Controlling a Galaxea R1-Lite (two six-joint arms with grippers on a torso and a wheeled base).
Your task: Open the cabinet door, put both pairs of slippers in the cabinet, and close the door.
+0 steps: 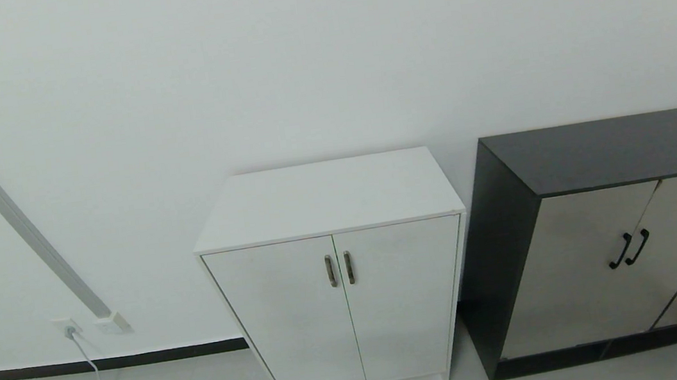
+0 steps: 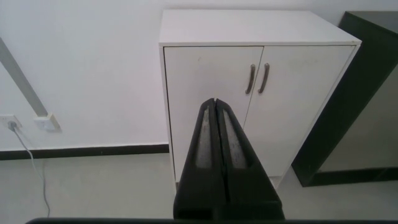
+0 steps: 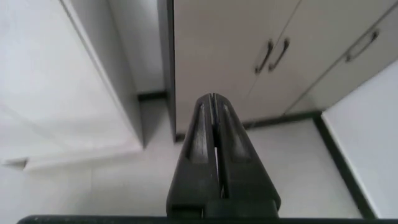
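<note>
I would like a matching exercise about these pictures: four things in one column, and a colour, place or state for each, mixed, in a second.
1. left cabinet
2. right cabinet
3. wall socket
4. left gripper

a. shut
b. black top
c. white, doors closed
d. low on wall, cable plugged in

Pairs: 1-c; 2-b; 3-d; 4-a.

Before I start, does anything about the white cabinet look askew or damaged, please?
Nothing stands out. The white cabinet stands square against the wall, both doors shut flush, handles upright side by side. The black cabinet beside it is shut.
</note>
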